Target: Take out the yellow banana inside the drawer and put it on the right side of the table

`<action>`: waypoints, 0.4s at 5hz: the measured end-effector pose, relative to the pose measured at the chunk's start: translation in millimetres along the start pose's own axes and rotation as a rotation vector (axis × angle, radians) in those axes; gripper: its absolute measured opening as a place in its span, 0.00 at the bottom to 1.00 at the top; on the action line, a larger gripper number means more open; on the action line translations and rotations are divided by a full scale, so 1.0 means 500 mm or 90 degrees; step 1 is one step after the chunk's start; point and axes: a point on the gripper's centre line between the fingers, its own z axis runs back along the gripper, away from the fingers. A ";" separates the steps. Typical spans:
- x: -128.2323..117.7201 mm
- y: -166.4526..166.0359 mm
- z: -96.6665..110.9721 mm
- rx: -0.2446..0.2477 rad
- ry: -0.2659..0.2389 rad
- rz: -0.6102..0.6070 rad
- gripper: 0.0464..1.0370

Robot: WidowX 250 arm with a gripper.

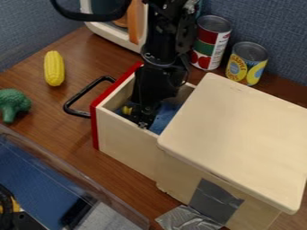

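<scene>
Camera view: we note the drawer around the pincer, the banana beside it. The pincer's opening and grip we cannot tell.

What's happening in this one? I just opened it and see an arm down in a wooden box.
The robot's gripper is down inside the open drawer of the wooden cabinet. A small yellow bit shows right beside it, probably the banana it is meant to take out; whether it is gripped, I can't tell. The banana isn't out on the table yet. The toy corn and broccoli lie outside, past the drawer's handle.
</scene>
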 end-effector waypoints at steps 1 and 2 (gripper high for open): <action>-0.008 0.018 -0.013 -0.010 0.007 0.010 0.92; -0.010 0.033 -0.030 -0.014 0.008 0.024 0.62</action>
